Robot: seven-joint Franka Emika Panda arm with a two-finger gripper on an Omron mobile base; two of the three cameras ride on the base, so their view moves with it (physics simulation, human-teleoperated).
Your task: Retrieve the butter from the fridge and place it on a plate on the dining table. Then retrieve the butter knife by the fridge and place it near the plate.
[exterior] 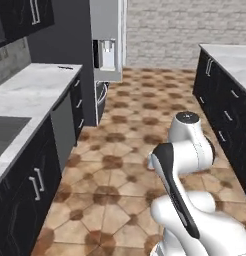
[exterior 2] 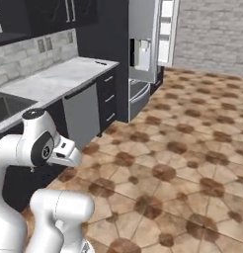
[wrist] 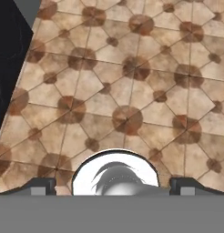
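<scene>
Left base view: the fridge (exterior: 108, 40) is seen at the far end of a tiled floor (exterior: 145, 115) aisle, beside a marble table (exterior: 30, 90) over dark cabinets (exterior: 70, 110). A small dark sliver, possibly the butter knife (exterior: 65, 67), lies at the table's far edge. A dark island (exterior: 220, 100) bounds the aisle's right. Fingers (wrist: 112, 186) are spread wide and empty over bare tiles; the fridge top is cut off.

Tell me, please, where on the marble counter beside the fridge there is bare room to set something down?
The white marble counter is bare from the sunken sink up to its far corner by the grey steel fridge. Only that corner is taken, by a slim dark butter knife.
</scene>
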